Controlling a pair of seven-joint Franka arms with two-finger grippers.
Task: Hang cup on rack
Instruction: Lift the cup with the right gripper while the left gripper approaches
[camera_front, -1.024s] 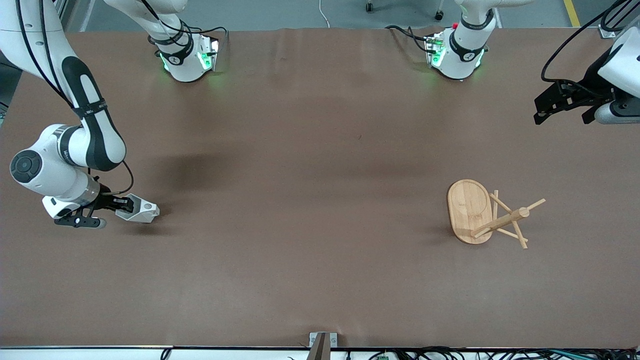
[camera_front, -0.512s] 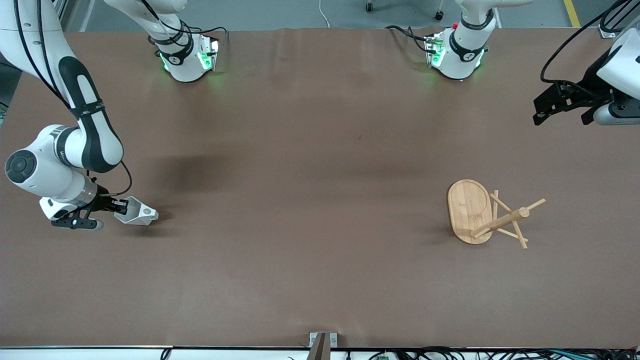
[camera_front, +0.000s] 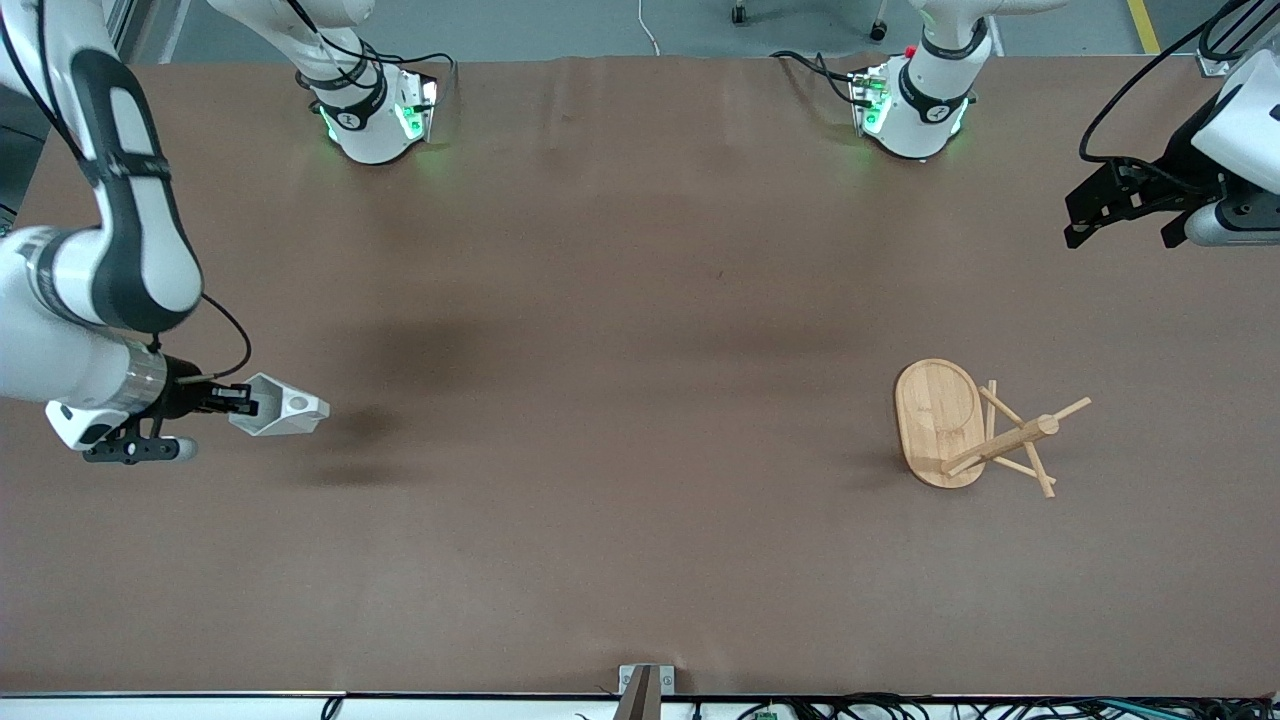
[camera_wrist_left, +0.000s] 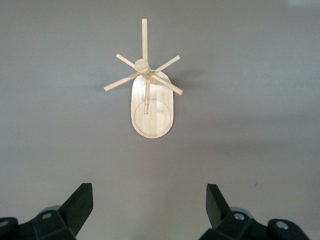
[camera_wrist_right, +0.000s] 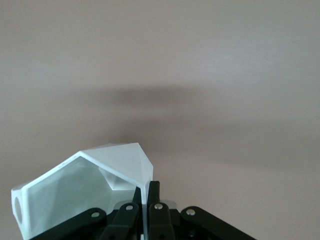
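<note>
Right gripper (camera_front: 240, 401) (arm bent low) clamps the cup (camera_front: 283, 409) aloft; left gripper (camera_front: 1128, 205) waits, spread.

front: high, across the counter (camera_front: 640, 300), faced the arm bases along its upper edge, took in the whole top | left wrist: looked steeply down, well above the rack (camera_wrist_left: 150, 95), shared with front (camera_front: 960, 425) | right wrist: hugged its fingers (camera_wrist_right: 157, 200) and the cup (camera_wrist_right: 85, 190), shared with front (camera_front: 280, 408)

Left arm (camera_front: 1235, 150) cut off at the front view's edge; cup (camera_wrist_right: 85, 192) bottom cropped in right wrist view.
</note>
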